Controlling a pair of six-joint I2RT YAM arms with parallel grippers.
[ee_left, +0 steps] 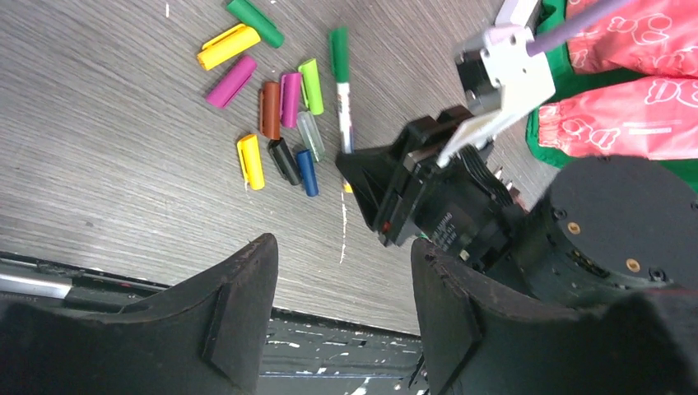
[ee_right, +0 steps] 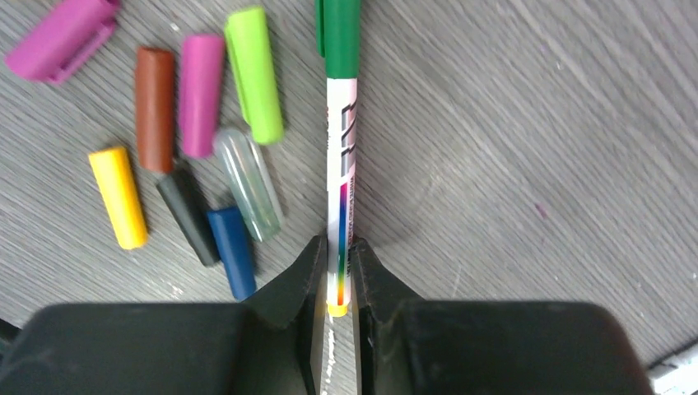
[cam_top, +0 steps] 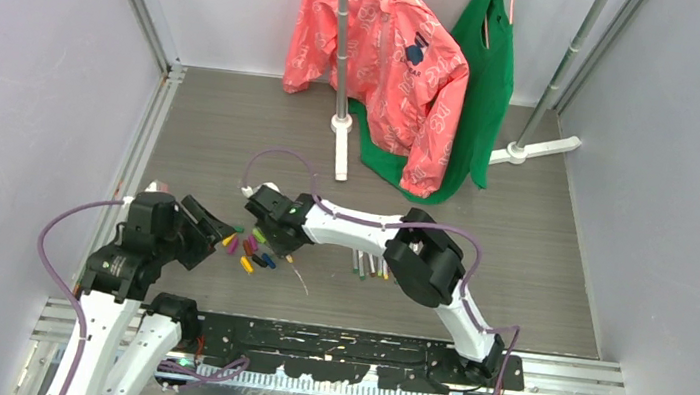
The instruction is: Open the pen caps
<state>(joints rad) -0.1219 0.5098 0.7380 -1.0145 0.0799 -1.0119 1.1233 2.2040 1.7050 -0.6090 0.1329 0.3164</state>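
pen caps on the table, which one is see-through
The clear cap, lying just left of the green-capped pen and below the lime cap. Every other loose cap is an opaque colour.

The top external camera looks down from high above the near edge of the table, taking in the whole surface. The left wrist camera looks obliquely past its own fingers at the pen caps; the right wrist camera sits very close, straight above them and the green-capped pen; all views share these
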